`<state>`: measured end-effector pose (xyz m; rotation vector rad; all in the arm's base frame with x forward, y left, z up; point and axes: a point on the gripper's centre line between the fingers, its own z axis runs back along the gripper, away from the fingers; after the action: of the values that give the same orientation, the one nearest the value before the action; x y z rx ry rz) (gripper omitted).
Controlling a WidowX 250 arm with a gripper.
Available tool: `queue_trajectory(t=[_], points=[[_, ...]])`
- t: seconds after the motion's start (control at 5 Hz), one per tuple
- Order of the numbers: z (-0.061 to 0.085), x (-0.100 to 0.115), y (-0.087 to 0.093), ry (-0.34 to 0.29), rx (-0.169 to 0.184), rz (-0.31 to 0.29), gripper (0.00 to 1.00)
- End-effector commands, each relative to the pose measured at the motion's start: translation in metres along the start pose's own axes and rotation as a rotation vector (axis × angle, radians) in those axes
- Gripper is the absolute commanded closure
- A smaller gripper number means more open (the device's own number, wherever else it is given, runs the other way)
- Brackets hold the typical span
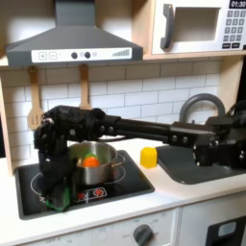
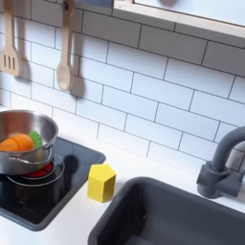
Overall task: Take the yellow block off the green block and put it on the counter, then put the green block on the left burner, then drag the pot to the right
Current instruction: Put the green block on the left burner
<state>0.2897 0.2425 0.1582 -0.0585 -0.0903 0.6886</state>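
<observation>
The small bright yellow plastic block [image 2: 101,182] sits on the flat white counter [image 2: 144,172]; the gripper [image 1: 58,197] seems to be placing something green on the burner, grip unclear; the shiny silver metal pot [image 1: 99,160] looks next.

Yellow block [image 2: 101,182] on white desk [image 2: 77,222], between stovetop [image 2: 67,172] and sink [image 2: 172,215]; pot [image 2: 24,144] on burner.

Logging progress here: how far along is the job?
Done: the yellow block sits on the counter, alone. In hand: the gripper is low over the stovetop's left side in the first exterior view, something green beneath it. Left: dragging the pot.
</observation>
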Motion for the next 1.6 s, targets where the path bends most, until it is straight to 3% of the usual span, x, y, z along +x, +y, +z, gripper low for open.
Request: queue_trajectory(t=[0.0, 0.2, 0.4, 0.8, 1.2, 1.4], points=[[-0.006, 0.005, -0.002, 0.033, -0.001, -0.157, 1.0], [-0.012, 0.009, 0.001, 0.043, 0.046, -0.22, 1.0], [-0.017, 0.009, -0.003, 0.046, 0.056, -0.292, 1.0], [-0.02, 0.012, -0.031, 0.016, 0.047, -0.42, 1.0], [-0.024, 0.013, -0.034, 0.006, 0.052, -0.46, 1.0], [-0.019, 0.012, -0.028, -0.01, 0.052, -0.431, 0.44]])
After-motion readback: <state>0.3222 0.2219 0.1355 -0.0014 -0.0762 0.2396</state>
